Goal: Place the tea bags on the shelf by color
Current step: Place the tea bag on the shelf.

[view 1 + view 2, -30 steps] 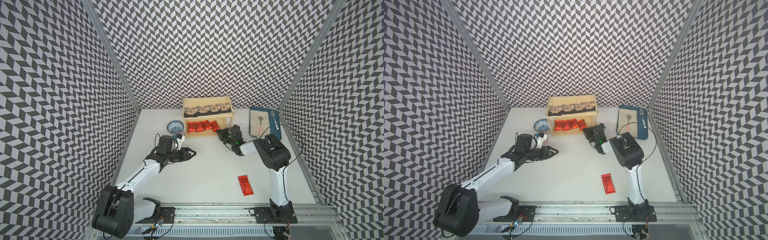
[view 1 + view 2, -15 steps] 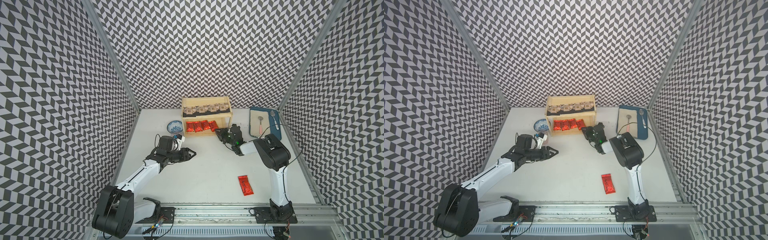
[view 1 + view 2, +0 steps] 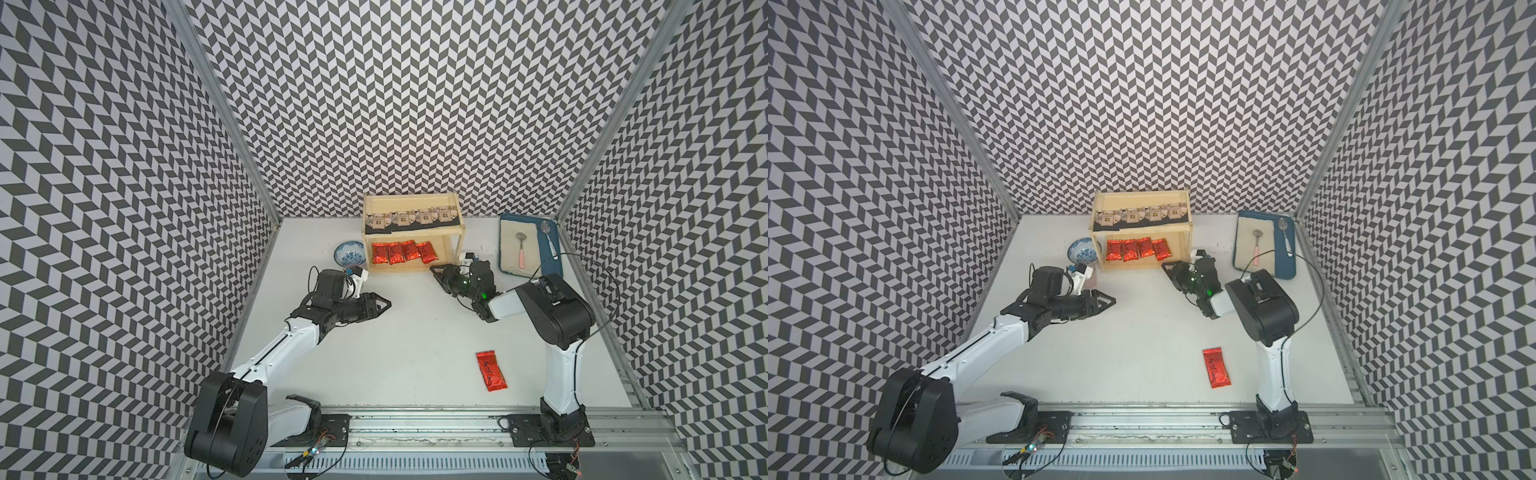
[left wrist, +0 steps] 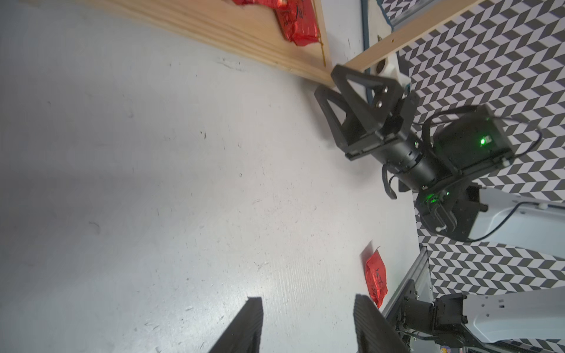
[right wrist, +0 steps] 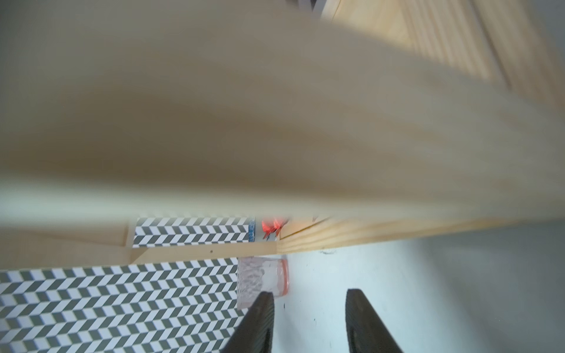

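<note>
So the right gripper was pinched nearly shut a second ago at the right front corner of the shelf, and now its fingers are apart with nothing between them, which the right wrist view shows pretty clearly. It's also backed off a touch from the lower tier. I read that as a drop-off just finished: there are four red tea bags side by side on the lower board, and the end one nearest the claw sits a bit crooked compared to its neighbours. The four black tea bags are lined up in a row on the upper tier, so the colour split looks right. That leaves the last red bag lying flat on the table, well apart from the shelf, near the front rail on the right arm's side. Its long axis runs roughly front to back across the table, with the far end leaning slightly toward the left arm's side, and the dark script runs along its length. The shelved reds point the same general way, long axis front to back. The left gripper hangs over the bare middle of the table, fingers apart and holding nothing. Guessing the right arm swings back for that last one next
</note>
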